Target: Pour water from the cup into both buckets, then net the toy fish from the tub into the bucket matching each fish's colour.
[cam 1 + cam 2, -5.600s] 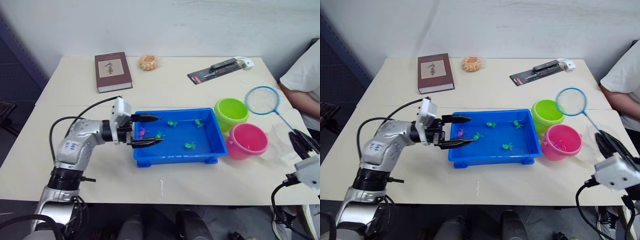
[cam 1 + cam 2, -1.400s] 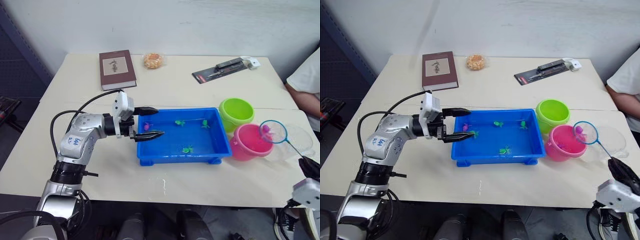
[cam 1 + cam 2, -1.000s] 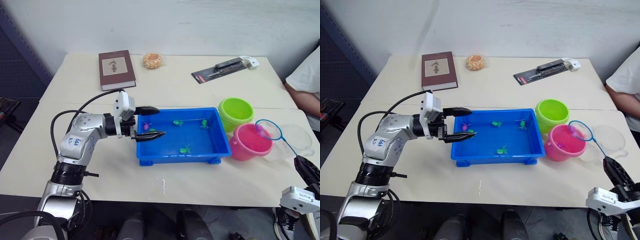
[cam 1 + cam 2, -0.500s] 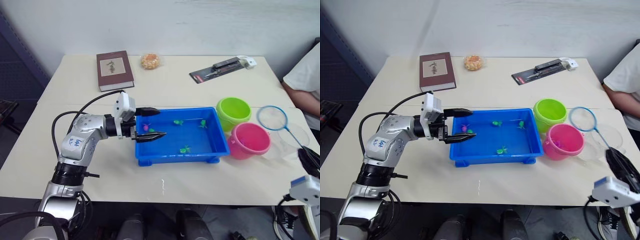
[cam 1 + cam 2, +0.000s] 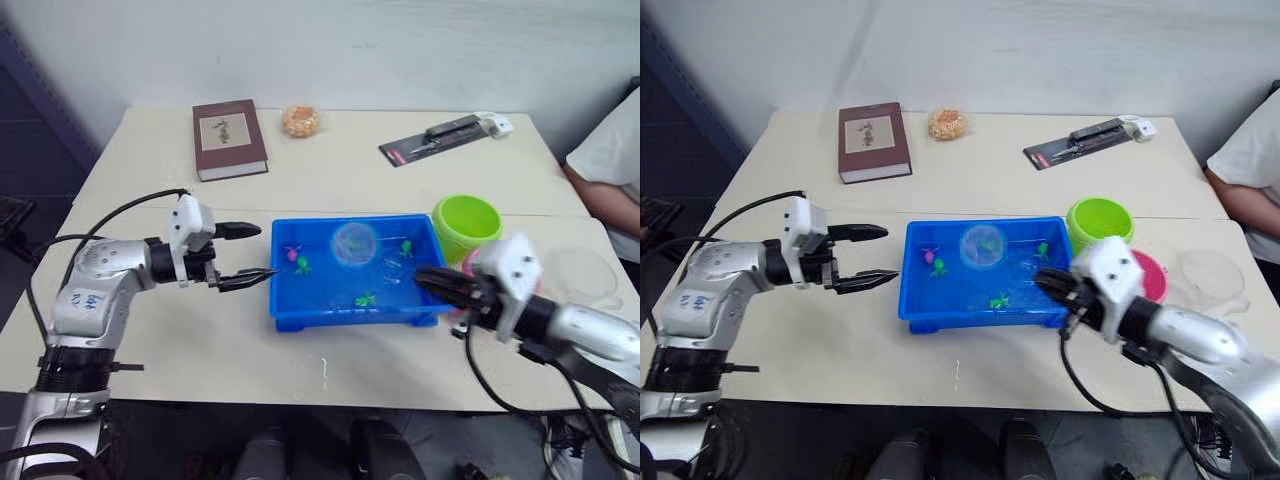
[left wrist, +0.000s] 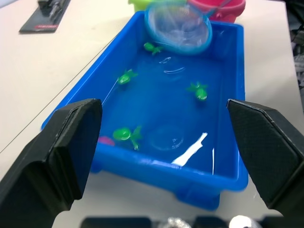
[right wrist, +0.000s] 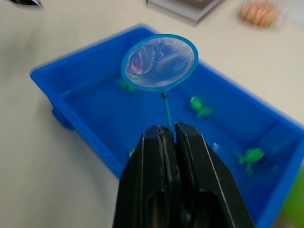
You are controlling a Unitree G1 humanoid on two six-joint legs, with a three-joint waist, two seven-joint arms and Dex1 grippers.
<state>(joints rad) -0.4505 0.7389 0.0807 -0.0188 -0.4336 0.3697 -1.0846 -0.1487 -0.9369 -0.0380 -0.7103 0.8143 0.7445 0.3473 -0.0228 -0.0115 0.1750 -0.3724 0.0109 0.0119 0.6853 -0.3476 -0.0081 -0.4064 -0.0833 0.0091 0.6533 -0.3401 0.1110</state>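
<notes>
The blue tub (image 5: 340,316) holds water and several toy fish: a pink one (image 5: 292,252) and green ones (image 5: 367,298) (image 6: 198,90). My right gripper (image 5: 422,279) is shut on the thin handle of a blue-rimmed net (image 7: 160,61), whose hoop hangs over the tub's far middle. My left gripper (image 5: 266,252) stands open just left of the tub, touching nothing. The lime green bucket (image 5: 467,221) stands right of the tub. The pink bucket (image 5: 1151,276) is mostly hidden behind my right wrist. The clear cup (image 5: 586,280) sits further right.
A dark red book (image 5: 229,138), a bagged snack (image 5: 300,121) and a packaged tool (image 5: 441,139) lie along the far side of the table. A person in a white sleeve (image 5: 608,160) sits at the right edge.
My right arm has swung the net leftward from beside the buckets to over the tub. My left gripper has drawn back to the left, off the tub's rim.
</notes>
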